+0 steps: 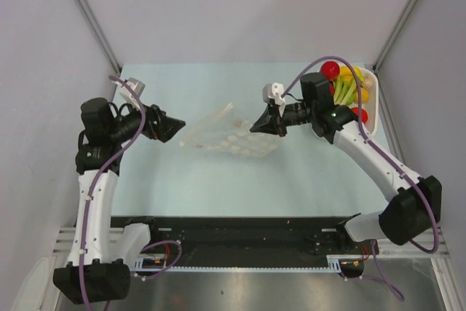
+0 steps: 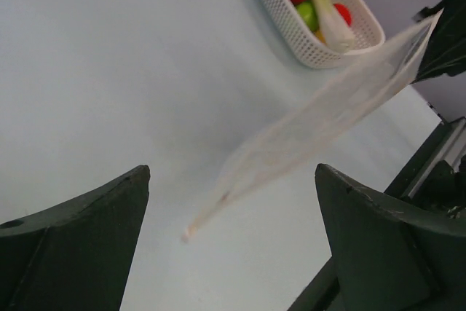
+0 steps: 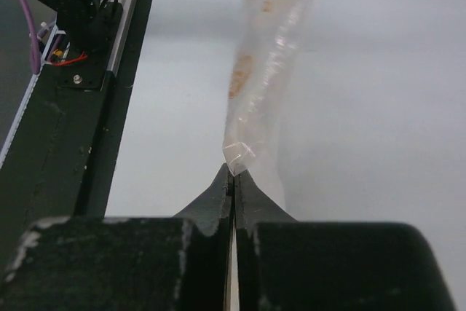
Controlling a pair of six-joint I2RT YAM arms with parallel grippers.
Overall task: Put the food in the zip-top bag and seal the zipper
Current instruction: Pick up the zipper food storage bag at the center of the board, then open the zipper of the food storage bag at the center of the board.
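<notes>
The clear dotted zip-top bag [image 1: 229, 135] hangs stretched above the middle of the table. My right gripper [image 1: 256, 126] is shut on its right edge, and in the right wrist view the bag [image 3: 266, 63] runs away from the closed jaws [image 3: 234, 176]. My left gripper [image 1: 179, 128] is open just left of the bag's free end, not touching it; in the left wrist view the bag [image 2: 320, 114] floats beyond the spread fingers [image 2: 95, 216]. The food [image 1: 342, 85], red, green and yellow toy fruits, lies in the white basket [image 1: 372, 111] at the far right. The zipper cannot be made out.
The white perforated basket [image 2: 306, 38] stands at the table's far right corner. A black rail [image 1: 247, 234] runs along the near edge between the arm bases. Grey walls close in on both sides and behind.
</notes>
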